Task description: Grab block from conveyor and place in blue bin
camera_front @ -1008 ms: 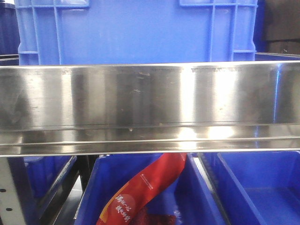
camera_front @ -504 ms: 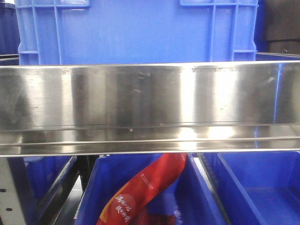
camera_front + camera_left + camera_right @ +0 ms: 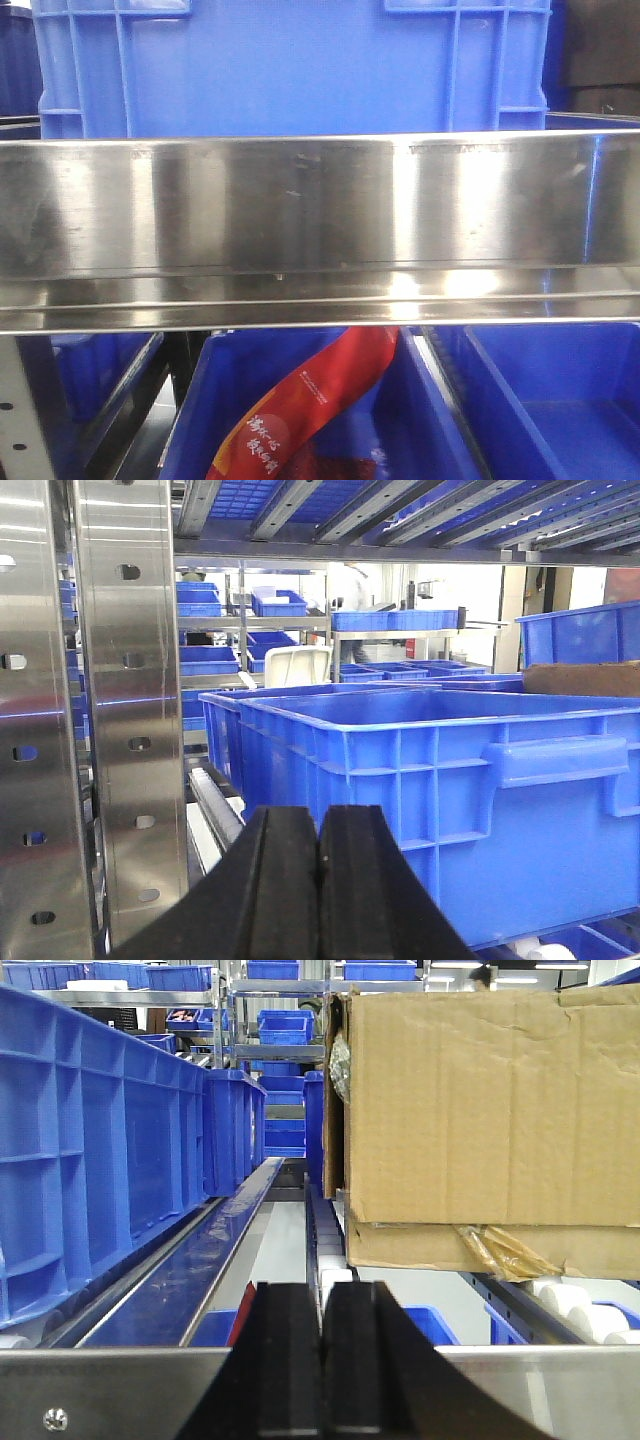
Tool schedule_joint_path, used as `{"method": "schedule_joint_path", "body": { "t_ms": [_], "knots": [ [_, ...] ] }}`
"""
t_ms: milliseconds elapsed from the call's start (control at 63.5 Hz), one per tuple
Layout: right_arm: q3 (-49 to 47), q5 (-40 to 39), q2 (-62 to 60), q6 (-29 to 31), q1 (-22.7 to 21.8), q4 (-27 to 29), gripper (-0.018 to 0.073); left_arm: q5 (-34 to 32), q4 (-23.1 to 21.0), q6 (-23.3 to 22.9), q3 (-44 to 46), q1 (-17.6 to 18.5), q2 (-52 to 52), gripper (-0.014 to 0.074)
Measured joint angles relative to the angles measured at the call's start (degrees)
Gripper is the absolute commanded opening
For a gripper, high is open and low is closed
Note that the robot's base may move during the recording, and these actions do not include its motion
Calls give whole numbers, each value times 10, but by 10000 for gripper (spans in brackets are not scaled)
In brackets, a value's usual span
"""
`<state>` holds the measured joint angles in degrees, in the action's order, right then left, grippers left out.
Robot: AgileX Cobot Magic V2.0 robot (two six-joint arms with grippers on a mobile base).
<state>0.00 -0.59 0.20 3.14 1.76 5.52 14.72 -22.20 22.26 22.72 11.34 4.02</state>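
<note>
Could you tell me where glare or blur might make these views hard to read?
Front view: bright glare patches on the steel rail, which shows only smeared reflections; the red packet below is soft. Left wrist view: the shut left gripper is a dark silhouette, and the far background is overexposed. Right wrist view: evenly lit, cardboard box sharp, right gripper dark.

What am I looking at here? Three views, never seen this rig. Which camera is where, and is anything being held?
It is a two-armed robot on a mobile base with three cameras. The front view looks at a brushed stainless steel rail, with a large blue plastic crate behind it and open blue plastic bins below; one bin holds a red printed packet. The other two views sit on the wrists. The left end effector has black fingers pressed together, empty, facing a blue crate. The right end effector is likewise shut and empty, with a brown cardboard box ahead on white rollers. No block shows in any view.
</note>
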Motion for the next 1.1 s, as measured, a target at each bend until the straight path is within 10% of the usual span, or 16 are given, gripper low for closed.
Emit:
{"method": "schedule_joint_path", "body": {
  "t_ms": [268,583,834,1102],
  "knots": [
    [0,0,0,-1,0,0,-168,0,1,0,0,0,0,-111],
    [0,0,0,-1,0,0,-168,-32,120,-3,-27,-1,0,-111],
    [0,-1,0,0,0,0,-168,-120,215,-223,-148,-41,-35,-111],
    [0,-2,0,0,0,0,-168,-144,237,-270,-226,-96,-37,-111]
  ]
}}
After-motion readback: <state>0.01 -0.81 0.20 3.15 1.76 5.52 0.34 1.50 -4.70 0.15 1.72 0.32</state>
